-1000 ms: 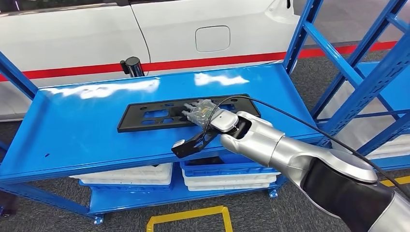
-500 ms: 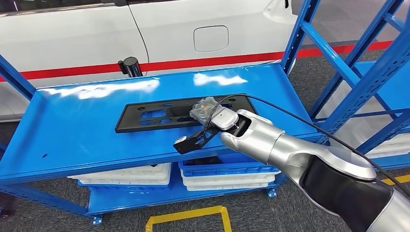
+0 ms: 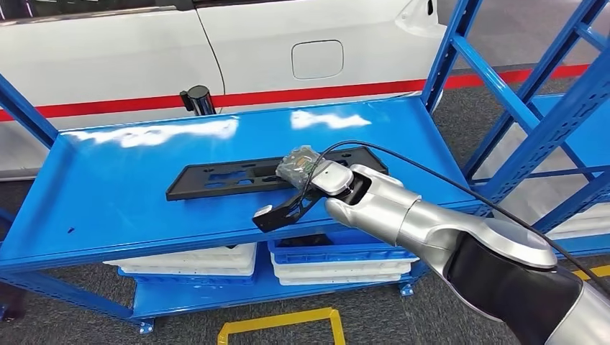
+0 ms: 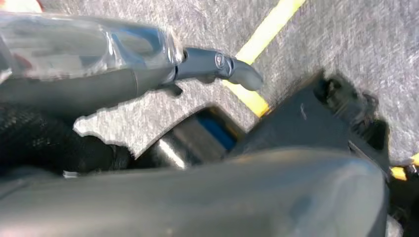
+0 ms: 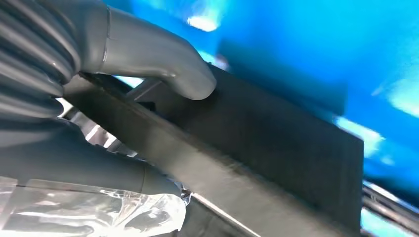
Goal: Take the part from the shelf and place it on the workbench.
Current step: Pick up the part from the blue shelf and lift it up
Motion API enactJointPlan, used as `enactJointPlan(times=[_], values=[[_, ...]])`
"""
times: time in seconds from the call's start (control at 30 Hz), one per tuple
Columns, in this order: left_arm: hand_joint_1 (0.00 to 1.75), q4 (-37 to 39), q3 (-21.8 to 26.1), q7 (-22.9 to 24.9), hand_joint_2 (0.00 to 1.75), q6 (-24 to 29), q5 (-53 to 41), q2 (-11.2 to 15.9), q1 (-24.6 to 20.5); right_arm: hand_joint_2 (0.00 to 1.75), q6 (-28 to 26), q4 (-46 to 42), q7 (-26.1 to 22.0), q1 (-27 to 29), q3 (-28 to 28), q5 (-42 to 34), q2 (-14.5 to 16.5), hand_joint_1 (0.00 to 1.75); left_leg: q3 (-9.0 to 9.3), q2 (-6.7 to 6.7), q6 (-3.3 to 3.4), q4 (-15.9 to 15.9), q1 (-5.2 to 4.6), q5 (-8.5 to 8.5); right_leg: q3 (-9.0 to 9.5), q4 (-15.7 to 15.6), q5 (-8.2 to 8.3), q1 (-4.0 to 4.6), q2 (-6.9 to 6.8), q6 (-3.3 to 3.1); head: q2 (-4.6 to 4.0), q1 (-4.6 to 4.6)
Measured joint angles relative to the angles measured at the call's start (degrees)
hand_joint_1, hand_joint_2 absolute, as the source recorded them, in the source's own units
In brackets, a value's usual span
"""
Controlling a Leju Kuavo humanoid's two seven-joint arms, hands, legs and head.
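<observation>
The long, flat black plastic part [image 3: 237,177] with rectangular cut-outs lay on the top deck of the blue metal shelf [image 3: 129,194], running roughly along the shelf's length, its right end raised slightly off the deck. In the right wrist view the part [image 5: 276,148] appeared as a dark slab set against the glossy blue shelf surface [image 5: 306,44].

The silver right arm [image 3: 403,215] reached in from the lower right, forearm angled up and to the left across the shelf's front edge, a black cable [image 3: 431,172] arching over it. The hand, wrapped in clear film, sat just right of the part's middle. Its fingers [image 5: 99,217] were curled in against one face of the part while the thick grey thumb [image 5: 163,64] pressed the opposite face, so the part's edge was gripped between them. A black bracket [image 3: 277,214] projected from the wrist, above the deck, near the shelf's front edge.

In the left wrist view the left hand [image 4: 148,64] hung over grey carpeted floor [image 4: 356,44] marked with a yellow line [image 4: 267,34]; one dark finger [image 4: 217,66] extended straight, with nothing held, though how the other fingers lay could not be told.

Beyond the shelf stood a white car body [image 3: 252,43] with a red stripe [image 3: 302,93]. White trays [image 3: 194,260] sat stacked on the lower tier.
</observation>
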Motion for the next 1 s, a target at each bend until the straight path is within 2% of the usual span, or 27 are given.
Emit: enactJointPlan(times=[0.07,0.13,0.17,0.23,0.27,0.3,0.33,0.37,0.43,0.47,0.5,0.57,0.63,0.7,0.77,0.8,0.83,0.87,0.93,0.97,1.0], values=[[0.0,0.01,0.05,-0.14,0.0,0.17,0.07,0.02,0.03,1.75,-2.58,-0.1,-1.82,0.33,-0.44,-3.96,0.11,1.75,-0.09,-0.01,-0.55,-0.05,0.16,-0.03,-0.09,-0.05,0.2,0.17,0.06,-0.79,0.0,-0.02],[0.0,0.02,0.18,-0.32,0.0,0.34,0.29,0.04,0.09,1.75,-6.13,-0.68,-3.91,0.69,-1.27,-8.51,0.2,1.75,-1.13,0.18,-1.14,2.11,0.4,-1.46,-0.1,-0.15,0.4,0.06,0.02,-1.46,0.0,-0.05],[0.0,0.02,0.26,-0.38,0.0,0.4,0.51,0.05,0.09,1.75,-8.19,-1.26,-5.13,0.92,-1.84,-10.99,0.24,1.75,-2.48,0.28,-1.39,4.98,0.47,-3.02,-0.1,-0.18,0.46,-0.02,0.0,-1.71,0.0,-0.07],[0.0,0.02,0.51,-0.67,0.0,0.44,1.08,0.05,0.05,1.75,-12.23,-3.17,-7.98,1.51,-3.24,-16.57,0.23,1.75,-6.34,0.35,-1.75,13.23,0.51,-6.68,-0.1,-0.17,0.45,0.02,0.01,-1.97,0.01,-0.09],[0.0,0.02,0.69,-1.03,0.0,0.38,1.38,0.04,0.06,1.75,-13.92,-4.64,-9.45,1.87,-4.01,-19.91,0.22,1.75,-7.97,0.35,-1.81,16.57,0.5,-7.75,-0.08,-0.16,0.42,0.06,0.03,-2.01,0.01,-0.09],[0.0,0.02,0.91,-1.54,0.0,0.32,1.66,0.03,0.12,1.75,-15.36,-6.52,-10.84,2.23,-4.82,-23.44,0.19,1.75,-8.68,0.35,-1.77,17.96,0.48,-7.8,-0.02,-0.16,0.39,0.12,0.08,-2.04,0.01,-0.09],[0.0,0.02,1.15,-2.1,0.0,0.26,1.9,0.04,0.23,1.75,-16.56,-8.64,-12.08,2.56,-5.64,-27.07,0.16,1.75,-8.26,0.35,-1.59,16.96,0.44,-6.79,0.07,-0.15,0.35,0.16,0.16,-2.05,0.01,-0.09],[0.0,0.03,1.36,-2.6,0.0,0.21,2.13,0.06,0.38,1.75,-17.6,-11.1,-13.12,2.83,-6.59,-30.84,0.08,1.75,-6.71,0.35,-1.28,13.63,0.36,-4.91,0.2,-0.15,0.29,0.19,0.26,-2.02,0.0,-0.09],[0.0,0.1,1.67,-3.26,0.87,0.27,2.39,0.15,0.81,1.75,-19.13,-15.98,-14.84,3.24,-8.55,-37.31,-0.25,1.75,-2.62,0.4,-0.45,5.01,0.02,-1.18,0.34,-0.14,0.12,0.33,0.41,-1.82,0.0,-0.09],[0.0,0.15,1.78,-3.52,1.31,0.34,2.46,0.2,0.98,1.75,-19.65,-18.5,-15.62,3.46,-9.55,-40.13,-0.59,1.75,-1.24,0.44,-0.18,2.05,-0.16,-0.16,0.29,-0.12,0.04,0.43,0.44,-1.67,0.0,-0.07],[0.0,0.19,1.9,-3.78,1.75,0.42,2.52,0.24,1.11,1.75,-19.99,-20.85,-16.42,3.77,-10.45,-42.39,-1.02,1.75,-0.58,0.44,-0.03,0.6,-0.31,0.17,0.22,-0.11,-0.05,0.51,0.45,-1.49,0.0,-0.04],[0.0,0.22,2.24,-4.28,1.75,0.54,2.78,0.25,1.26,1.75,-20.22,-25.71,-18.37,4.71,-12.18,-46.83,-2.05,1.75,-0.5,0.37,0.06,0.21,-0.39,0.15,0.19,-0.17,-0.14,0.53,0.43,-1.01,0.0,0.01],[0.0,0.22,2.68,-4.78,0.87,0.61,3.1,0.23,1.41,1.75,-20.21,-30.27,-20.67,5.9,-13.8,-51.0,-3.0,1.75,-0.42,0.38,0.48,0.01,-0.2,0.29,-0.07,0.87,-1.14,0.42,0.28,-0.47,0.0,0.03],[0.0,0.22,2.98,-5.26,0.87,0.63,3.34,0.23,1.53,1.75,-20.16,-34.28,-22.42,6.97,-15.2,-53.95,-3.82,1.75,-0.32,0.55,1.01,-0.15,-0.03,0.38,-2.3,6.22,-4.6,0.37,0.11,-0.06,0.0,0.06],[0.0,0.23,3.16,-5.67,1.75,0.64,3.61,0.26,1.66,1.75,-20.0,-37.49,-23.65,8.38,-16.16,-56.07,-4.52,1.75,-0.3,0.66,1.3,-0.13,-0.03,0.33,-5.96,14.39,-8.47,0.37,0.05,0.21,0.0,0.08],[0.0,0.23,3.26,-5.87,1.75,0.64,3.78,0.28,1.71,1.75,-19.83,-38.86,-24.28,9.4,-16.5,-57.16,-4.81,1.75,-0.27,0.65,1.34,-0.13,-0.02,0.3,-7.14,16.98,-9.2,0.32,0.04,0.32,0.0,0.08],[0.0,0.23,3.38,-6.1,1.75,0.66,3.97,0.3,1.75,1.75,-19.61,-40.18,-25.05,10.59,-16.79,-58.28,-5.06,1.75,-0.22,0.58,1.35,-0.11,0.0,0.27,-7.26,17.33,-8.75,0.25,0.01,0.39,0.0,0.08],[0.0,0.23,3.53,-6.38,1.75,0.67,4.17,0.31,1.78,1.75,-19.31,-41.51,-25.97,11.79,-17.1,-59.42,-5.32,1.75,-0.13,0.49,1.31,-0.07,0.03,0.23,-6.18,15.21,-7.26,0.16,-0.03,0.43,0.0,0.08],[0.0,0.23,3.87,-6.93,1.75,0.68,4.49,0.33,1.85,1.75,-18.69,-43.72,-27.88,13.61,-17.66,-61.23,-5.66,1.75,0.05,0.32,1.0,0.08,0.07,0.03,-1.89,6.63,-3.36,0.0,-0.16,0.41,0.0,0.07],[0.0,0.24,4.04,-7.19,1.75,0.68,4.63,0.36,1.88,1.75,-18.37,-44.68,-28.75,14.23,-17.94,-61.9,-5.78,1.75,0.09,0.28,0.73,0.18,-0.03,-0.09,-0.14,3.03,-2.03,0.02,-0.17,0.28,0.0,0.05],[0.0,0.25,4.17,-7.4,1.75,0.67,4.74,0.39,1.89,1.75,-18.08,-45.58,-29.46,14.86,-18.17,-62.39,-5.83,1.75,0.09,0.28,0.44,0.25,-0.13,-0.18,0.89,0.86,-1.35,0.08,-0.14,0.06,0.0,0.03]])
